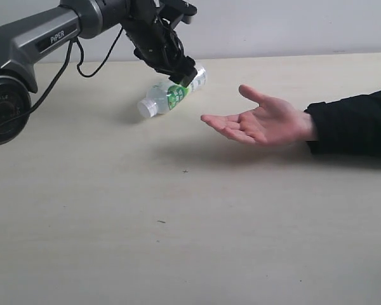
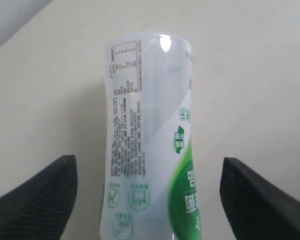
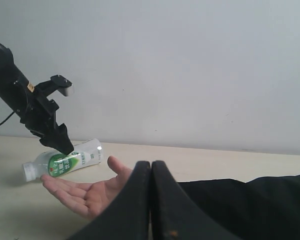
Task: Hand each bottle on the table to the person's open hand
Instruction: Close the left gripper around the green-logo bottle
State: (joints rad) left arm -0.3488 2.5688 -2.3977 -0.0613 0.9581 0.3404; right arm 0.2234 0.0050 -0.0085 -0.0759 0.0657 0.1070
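One clear bottle with a white cap and a green-marked label lies on its side on the beige table, cap toward the left. My left gripper hovers right over its middle, open. In the left wrist view the bottle runs between the two dark fingers, with a gap of table on each side. The person's open hand waits palm up just right of the bottle. My right gripper is shut with nothing in it, in front of the hand. The other bottles are out of view.
The person's black sleeve reaches in from the right edge. A pale wall runs along the table's far edge. The left arm's base stands at the left. The bottle also shows in the right wrist view.
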